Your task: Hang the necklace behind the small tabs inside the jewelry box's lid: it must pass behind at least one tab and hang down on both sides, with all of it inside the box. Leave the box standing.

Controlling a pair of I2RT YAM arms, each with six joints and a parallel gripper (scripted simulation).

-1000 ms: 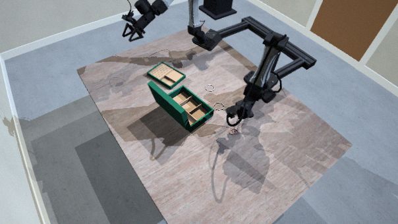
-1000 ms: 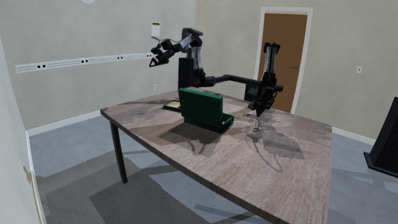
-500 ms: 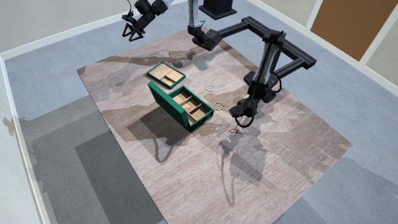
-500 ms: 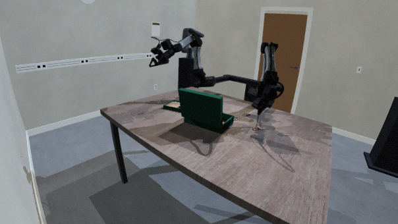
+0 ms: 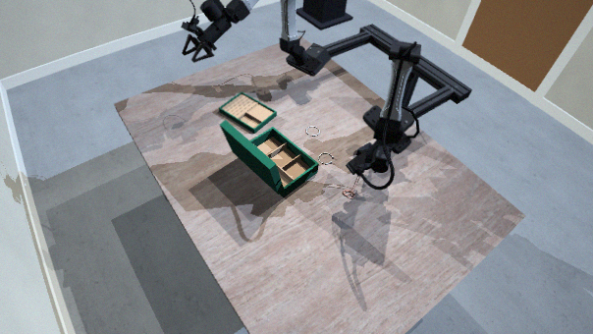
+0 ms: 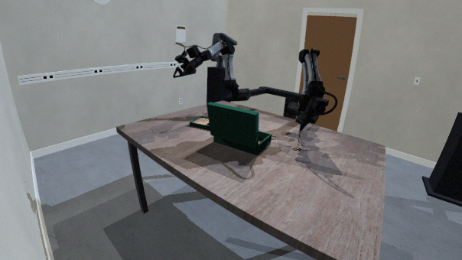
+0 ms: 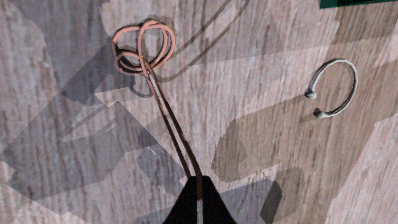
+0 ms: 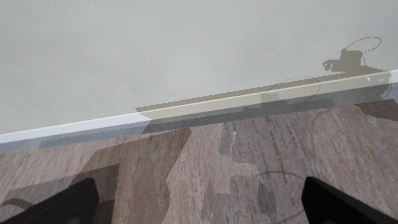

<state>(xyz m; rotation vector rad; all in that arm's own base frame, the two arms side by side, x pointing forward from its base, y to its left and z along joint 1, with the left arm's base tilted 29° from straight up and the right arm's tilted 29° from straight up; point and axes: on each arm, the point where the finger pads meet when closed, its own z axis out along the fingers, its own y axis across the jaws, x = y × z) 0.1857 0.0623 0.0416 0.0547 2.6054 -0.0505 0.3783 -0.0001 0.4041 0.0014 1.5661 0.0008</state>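
- The jewelry box [image 5: 299, 184] [image 6: 237, 147] [image 7: 328, 4] stands on the table [image 5: 295, 255] [image 6: 306, 199] [image 7: 280, 30] [image 8: 225, 150], its lid [image 5: 250, 159] [image 6: 233, 122] raised along one long side.
- In the top view, the compartment tray [image 5: 238, 121] [image 6: 199, 126] lies flat beyond the box, up and to the left, apart from it.
- A bracelet [image 5: 306, 131] lies right of the tray.
- The open cuff bracelet [image 5: 325, 153] [image 7: 356, 82] lies nearer the box, just beside its right corner.
- The necklace [image 5: 349, 194] [image 6: 297, 149] [image 7: 141, 45] lies farther right and lower, partly looped on the table, outside the box; its strands run up to the left gripper [image 5: 357, 169] [image 6: 301, 129] [image 7: 200, 177].
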